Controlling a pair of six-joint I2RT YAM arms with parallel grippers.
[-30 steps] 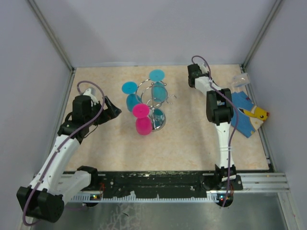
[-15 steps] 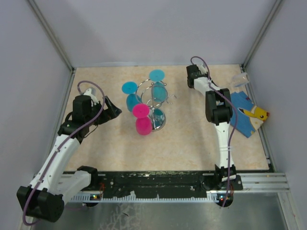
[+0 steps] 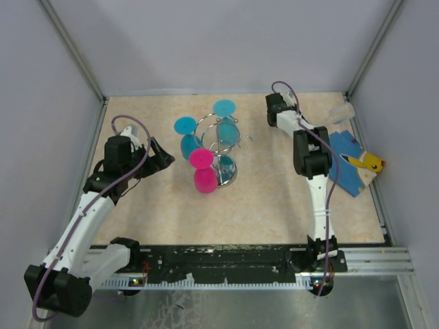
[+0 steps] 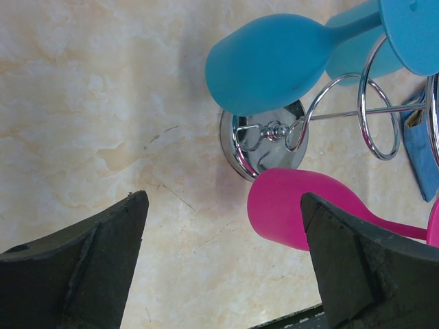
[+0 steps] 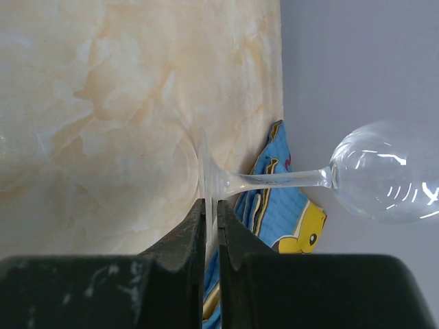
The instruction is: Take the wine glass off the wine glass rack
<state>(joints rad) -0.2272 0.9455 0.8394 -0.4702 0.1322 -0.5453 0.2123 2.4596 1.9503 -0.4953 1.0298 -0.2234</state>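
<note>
Held by the right gripper [image 5: 211, 205]: jaws almost pressed together, pinching the foot rim of the clear wine glass [image 5: 278, 179]. The glass is off the shiny chrome wire wine glass rack [image 3: 225, 171], far right by the wall. Its long axis is sideways, the stem running right from the jaws with the bowl toward the wall, above the blue cloth with yellow cartoon print [image 5: 281, 209]. The left gripper [image 4: 223, 202] is spread wide and empty, facing the rack, well apart from this glass. Set-down probably falls to the right arm.

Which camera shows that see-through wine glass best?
The right wrist view: the clear wine glass shows foot, stem and part of the bowl, its foot pinched between the fingers. The top view shows only a faint glint; the left wrist view misses it.
</note>
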